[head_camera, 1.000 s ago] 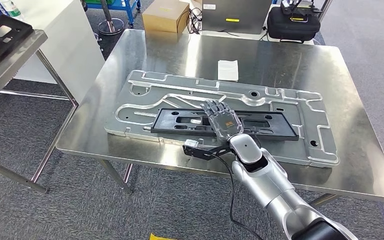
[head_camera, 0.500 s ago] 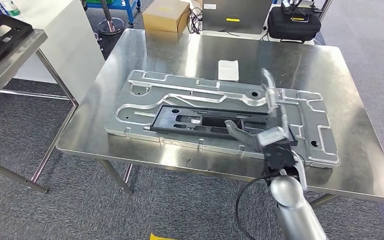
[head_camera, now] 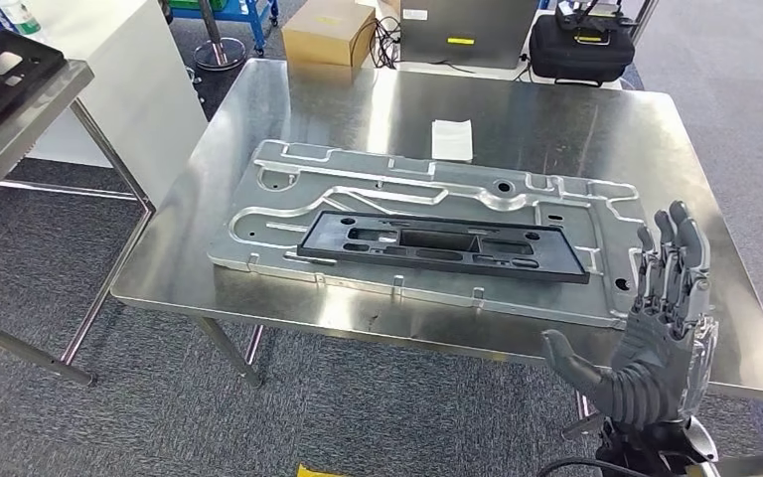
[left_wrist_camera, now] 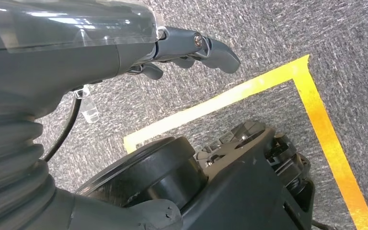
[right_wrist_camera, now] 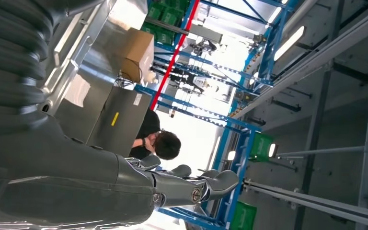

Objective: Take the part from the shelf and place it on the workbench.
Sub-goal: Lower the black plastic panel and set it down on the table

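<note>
You see the black part (head_camera: 443, 246) lying flat on the grey metal plate (head_camera: 288, 169) in the middle of the steel surface (head_camera: 556, 119), with nothing touching it. Your right hand (head_camera: 656, 328) is raised off the surface's near right edge, fingers spread and holding nothing. Your left hand (left_wrist_camera: 191, 48) hangs over the carpet, fingers loosely extended, empty.

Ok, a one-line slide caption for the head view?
Black part lies on the metal plate on the workbench; open right hand raised beside it.

Black slotted part (head_camera: 443, 245) lies flat on workbench (head_camera: 556, 119).
</note>
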